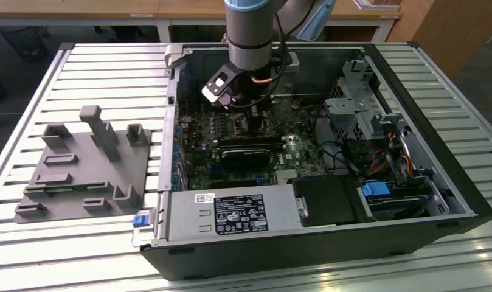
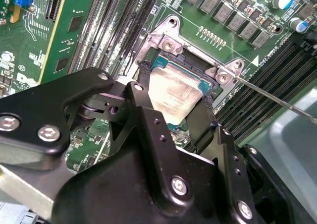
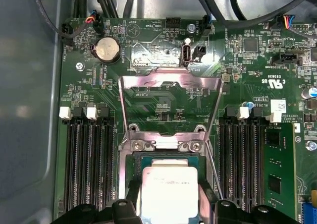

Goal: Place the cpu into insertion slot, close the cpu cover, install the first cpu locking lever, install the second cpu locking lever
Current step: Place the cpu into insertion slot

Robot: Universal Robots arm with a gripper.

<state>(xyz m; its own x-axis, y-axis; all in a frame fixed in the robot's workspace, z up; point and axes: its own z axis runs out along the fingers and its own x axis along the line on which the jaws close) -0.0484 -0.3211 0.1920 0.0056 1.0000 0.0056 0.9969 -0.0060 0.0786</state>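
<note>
Since its two black fingers (image 2: 205,127) stand flush against opposite edges of the cpu (image 2: 181,83), the claw (image 2: 174,99) reads as closed on the chip; both wrist views show the same pinch. The cpu lies flat and square inside the socket (image 2: 163,35), with a thin blue-green rim showing round it, so it looks seated or very nearly so.

I judge the chip light, stiff and thin. Its metal top is smooth, and its underside and the socket's contacts are the fragile parts. The sound hold is the one in use: by two opposite edges, kept level, with no tilt or sliding.

Just beyond the socket, in the first wrist view, the cover (image 3: 171,79) stands swung open on its hinge, the board (image 3: 237,75) visible through its cut-out centre. It looks like thin springy sheet metal, best pushed at its free bar. A wire lever (image 2: 277,99) runs out slantwise from the socket's corner, not latched.

In the exterior view the arm (image 1: 250,42) drops from the upper middle of the frame into the open case (image 1: 440,182). The case lies on a slatted counter (image 1: 107,67). A grey block (image 1: 83,170) with upright pegs sits on the counter at the exterior view's left, well apart from the claw.
</note>
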